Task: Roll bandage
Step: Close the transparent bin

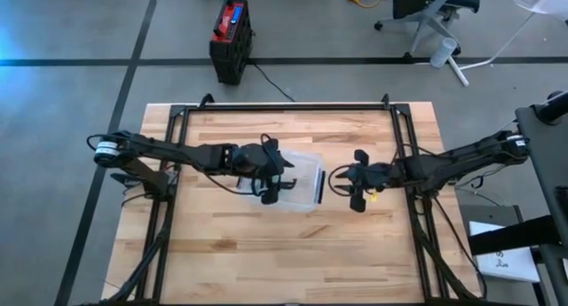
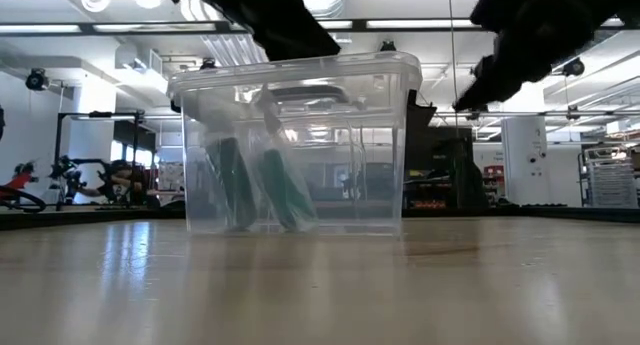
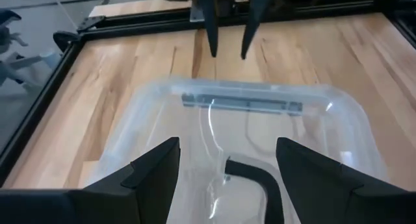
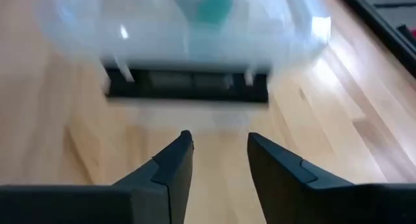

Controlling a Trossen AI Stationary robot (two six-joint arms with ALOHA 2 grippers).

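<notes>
Near the middle of the pale wooden table (image 1: 231,253), the left gripper (image 1: 269,176) hovers over a clear plastic lidless box (image 1: 302,184), its fingers spread wide and holding nothing, probably because the bandage belongs inside. To the right, just beside the box's dark latch (image 4: 187,84), the right gripper (image 1: 348,184) hovers with its fingers a little apart and empty, apparently placed to steady or release the box. No bandage is clearly visible; two long dark-green items show through the plastic.
</notes>
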